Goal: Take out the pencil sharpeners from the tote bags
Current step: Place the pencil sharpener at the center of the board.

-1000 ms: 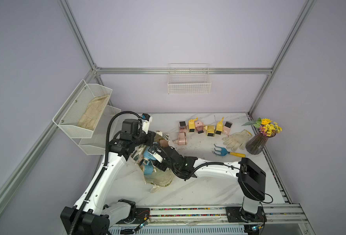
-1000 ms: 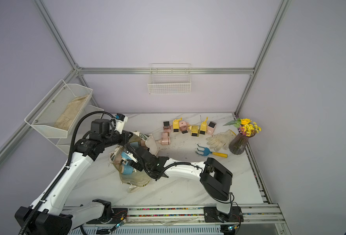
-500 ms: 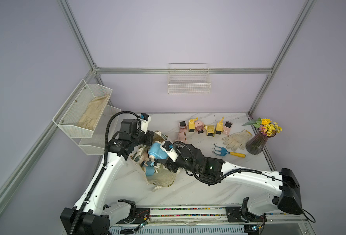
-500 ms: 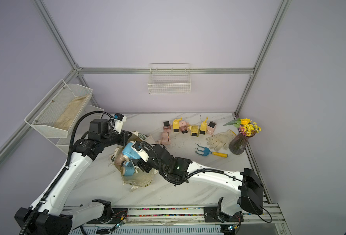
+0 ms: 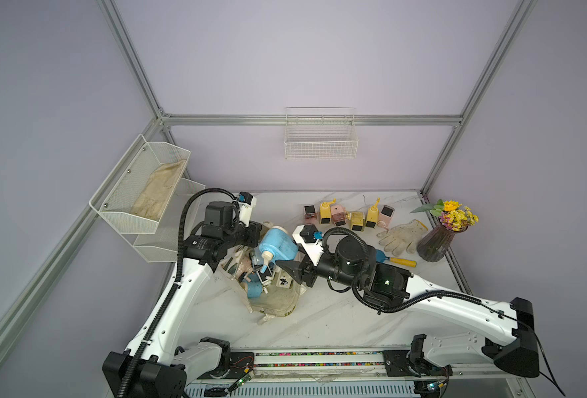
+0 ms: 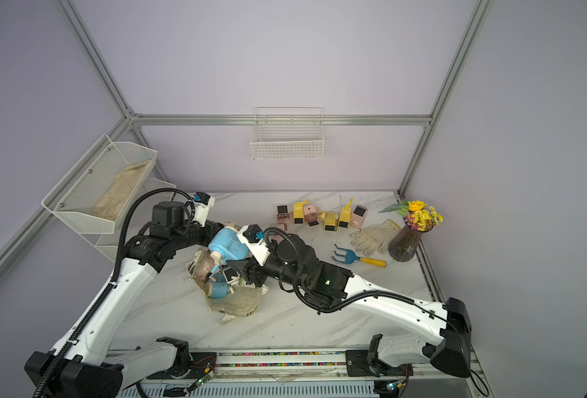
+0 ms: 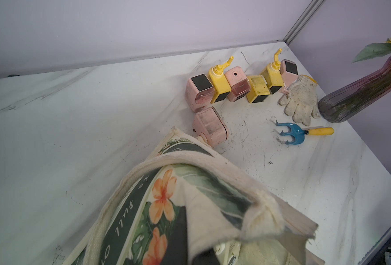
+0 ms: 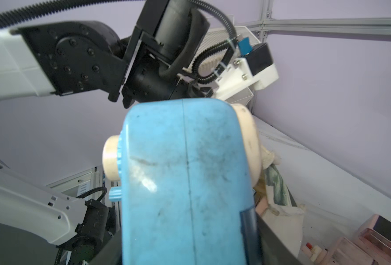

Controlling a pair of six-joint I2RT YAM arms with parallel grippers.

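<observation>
The right gripper holds one blue pencil sharpener with its jaws partly spread around the body. This sharpener is lifted above the mouth of the tote bag, and it fills the lower middle of the right wrist view. The left gripper is pressed together on the cream rim of the bag and keeps the mouth lifted; its fingertips are hidden by the cloth.

Inside the open bag, at least two more sharpeners can be seen in a top view: one blue and one beige or pink. More may be under them, but the count there is not clear.

On the marble table, seven sharpeners lie outside the bag in the left wrist view. Six stand in a row at the back: a pink one, a yellow one, a pink one, a yellow one, a yellow one and a pink one. One more pink sharpener lies just beside the bag's corner.

There is also one dirty white glove, one blue hand rake and one vase with flowers.
</observation>
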